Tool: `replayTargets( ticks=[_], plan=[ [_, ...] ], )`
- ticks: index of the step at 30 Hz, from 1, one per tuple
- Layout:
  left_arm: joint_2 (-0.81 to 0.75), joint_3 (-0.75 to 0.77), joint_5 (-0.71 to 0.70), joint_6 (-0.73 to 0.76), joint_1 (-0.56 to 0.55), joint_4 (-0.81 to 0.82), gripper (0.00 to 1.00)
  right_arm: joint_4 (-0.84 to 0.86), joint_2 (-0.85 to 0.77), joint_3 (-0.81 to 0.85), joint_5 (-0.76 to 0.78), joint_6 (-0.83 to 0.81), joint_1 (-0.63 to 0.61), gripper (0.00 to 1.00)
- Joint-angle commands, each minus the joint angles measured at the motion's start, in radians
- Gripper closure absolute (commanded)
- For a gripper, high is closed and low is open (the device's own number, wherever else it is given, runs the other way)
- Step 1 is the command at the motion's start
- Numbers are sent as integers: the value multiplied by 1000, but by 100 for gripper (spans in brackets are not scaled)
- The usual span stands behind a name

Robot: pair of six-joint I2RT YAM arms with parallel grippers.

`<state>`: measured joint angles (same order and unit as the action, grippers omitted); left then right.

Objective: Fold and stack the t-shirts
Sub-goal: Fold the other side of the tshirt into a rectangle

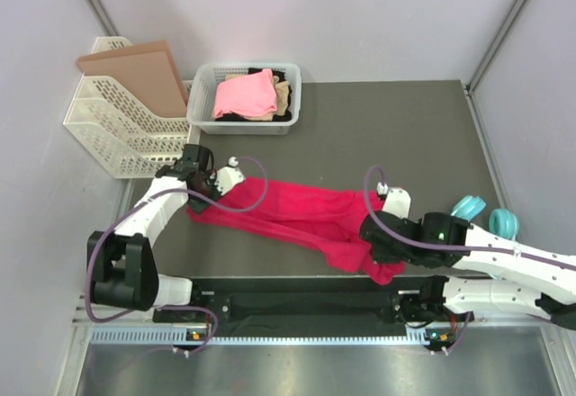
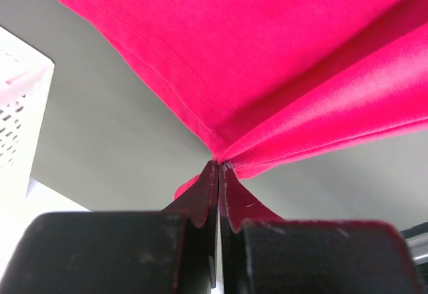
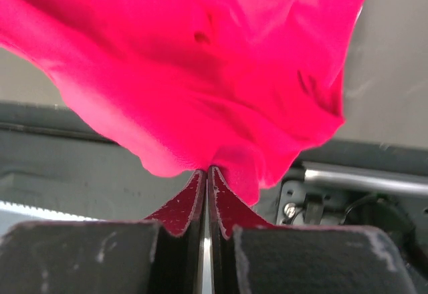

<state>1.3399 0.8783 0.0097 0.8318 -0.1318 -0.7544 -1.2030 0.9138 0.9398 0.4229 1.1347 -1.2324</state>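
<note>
Here, a bright crimson-magenta cloth t-shirt hangs stretched between two grippers at mid-frame.
At centre left, the left gripper is pinched closed on a shirt edge. Above it, the white plastic mesh basket holds a light pink shirt, apparently atop a tan one. The crimson cloth runs rightward over the dark grey table to the right gripper, clamped on a bunched corner.

No readable text, labels, brands, numbers or signs anywhere.
</note>
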Motion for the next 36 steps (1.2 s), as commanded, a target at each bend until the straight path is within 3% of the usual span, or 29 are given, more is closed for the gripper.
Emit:
replayTargets(
  ticks=[1,14,21,23,27,32,34,35,36],
  plan=[
    [33,82,1,-11,1,35,99,68,17,70,11,-190,108,100],
    [160,160,-1,-39,-40,76,98,172,80,64,-32,-375,312,100],
    [251,169,-75,-65,-72,154,91,217,85,24,-67,-446,407,100],
    [271,169,-103,-53,-72,197,82,237,92,14,-72,-461,433,100],
    [297,189,-172,-33,-69,259,81,266,117,1,-90,-506,471,100],
    [340,264,-231,-46,-69,280,60,313,154,-24,-108,-544,510,100],
    [337,280,-269,-49,-68,296,49,327,174,-33,-110,-558,525,100],
    [322,292,-277,-51,-68,300,38,333,180,-38,-116,-575,543,100],
    [311,300,-277,-54,-68,279,37,351,187,-39,-118,-585,556,100]
  ],
)
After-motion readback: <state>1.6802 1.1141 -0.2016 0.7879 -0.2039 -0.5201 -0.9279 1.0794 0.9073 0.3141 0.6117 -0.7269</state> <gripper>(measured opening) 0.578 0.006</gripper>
